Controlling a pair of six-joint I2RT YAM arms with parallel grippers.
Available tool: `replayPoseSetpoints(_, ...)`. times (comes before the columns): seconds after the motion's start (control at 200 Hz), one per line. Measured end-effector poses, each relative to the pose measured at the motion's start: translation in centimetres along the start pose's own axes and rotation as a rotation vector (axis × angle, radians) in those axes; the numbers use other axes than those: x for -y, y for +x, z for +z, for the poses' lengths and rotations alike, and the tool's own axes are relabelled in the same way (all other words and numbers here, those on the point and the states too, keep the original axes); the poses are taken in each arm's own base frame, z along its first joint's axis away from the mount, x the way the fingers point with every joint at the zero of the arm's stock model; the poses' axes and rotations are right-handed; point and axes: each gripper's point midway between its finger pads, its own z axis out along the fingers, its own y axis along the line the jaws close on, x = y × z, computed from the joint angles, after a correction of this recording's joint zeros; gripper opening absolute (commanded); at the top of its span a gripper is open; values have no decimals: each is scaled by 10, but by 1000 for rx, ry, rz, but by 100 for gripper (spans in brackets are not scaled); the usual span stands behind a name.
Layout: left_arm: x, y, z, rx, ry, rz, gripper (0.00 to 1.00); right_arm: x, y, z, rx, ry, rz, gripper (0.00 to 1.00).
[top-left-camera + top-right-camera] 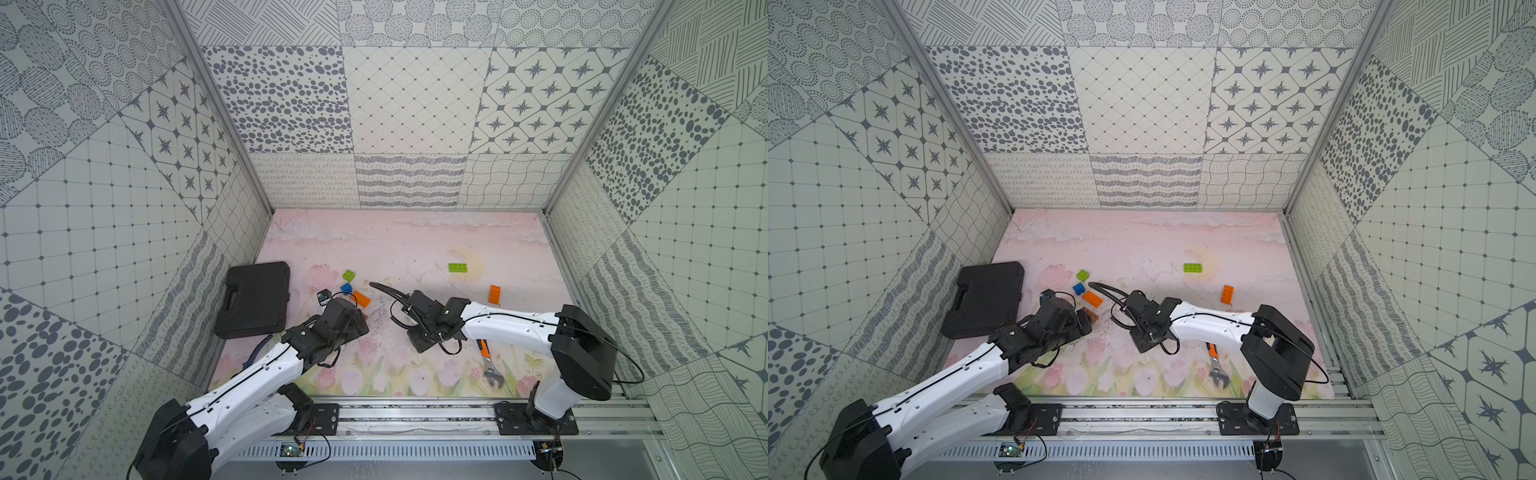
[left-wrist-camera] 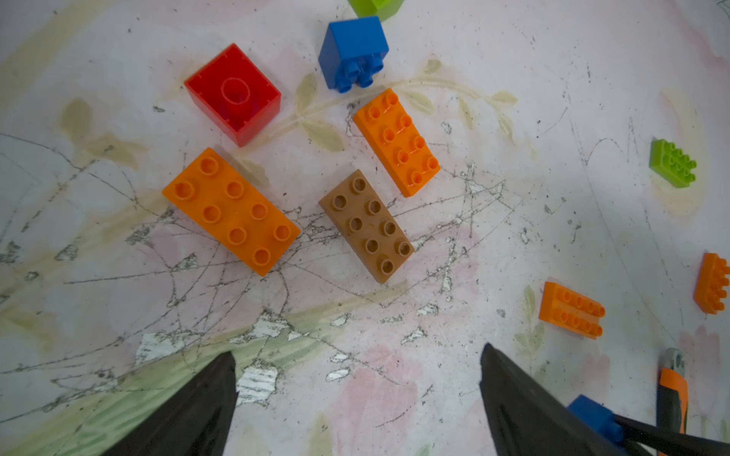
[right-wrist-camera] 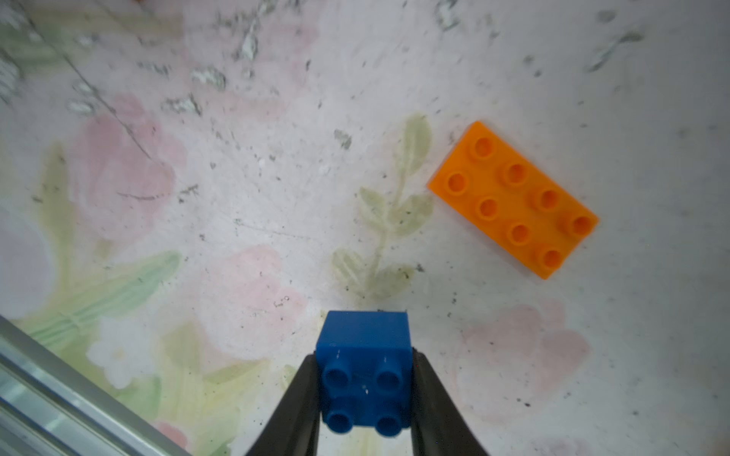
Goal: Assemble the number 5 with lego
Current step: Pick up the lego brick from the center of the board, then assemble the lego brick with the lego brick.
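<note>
While the right gripper [image 3: 365,389] pinches a small blue square brick [image 3: 365,371] between its two black fingers [image 3: 294,398], the left gripper [image 2: 357,398] hangs over the pink flowery table [image 1: 415,249] with its fingers spread wide and nothing between them.

Most of the lego lies loose under the left arm — a big orange brick [image 2: 231,211], a brown oblong brick [image 2: 367,226], a second orange brick [image 2: 397,142], a red brick [image 2: 233,94] turned upside down, and another blue brick [image 2: 352,51] lying on its side. Farther off sit a lime green oblong brick [image 1: 457,267] and a lime green square brick [image 1: 348,274], and an orange brick [image 1: 494,295] lies alone near the right arm. No number shape has been made yet.

I think these bricks are light, hard and a bit shiny, so they could slip. Best to squeeze them on two flat sides, like the blue one is held now — not on the bumpy studs.

A black case [image 1: 255,299] and an orange-handled wrench [image 1: 490,363] lie on the table too. I can't read any words or names on anything.
</note>
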Motion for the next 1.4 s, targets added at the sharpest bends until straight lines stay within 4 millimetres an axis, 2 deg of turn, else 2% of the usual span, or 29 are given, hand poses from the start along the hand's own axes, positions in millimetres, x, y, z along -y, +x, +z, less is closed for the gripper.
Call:
replayPoseSetpoints(0.125,13,0,8,-33,18,20,99,31,-28,-20,108,-7,212,31)
replayPoseSetpoints(0.195,24,1,13,-57,48,31,99,48,-36,-18,119,6,316,31)
replayPoseSetpoints(0.26,35,2,18,-82,86,39,99,55,-34,-10,99,21,371,31)
replayPoseSetpoints(0.5,76,7,33,-171,207,82,99,59,-12,25,-24,79,458,29)
replayPoseSetpoints(0.655,89,10,38,-200,260,102,99,57,-21,27,-24,82,474,28)
replayPoseSetpoints(0.906,99,12,38,-213,305,122,99,56,-25,33,-35,88,493,29)
replayPoseSetpoints(1.401,100,14,42,-221,307,124,99,54,-28,42,-74,119,488,29)
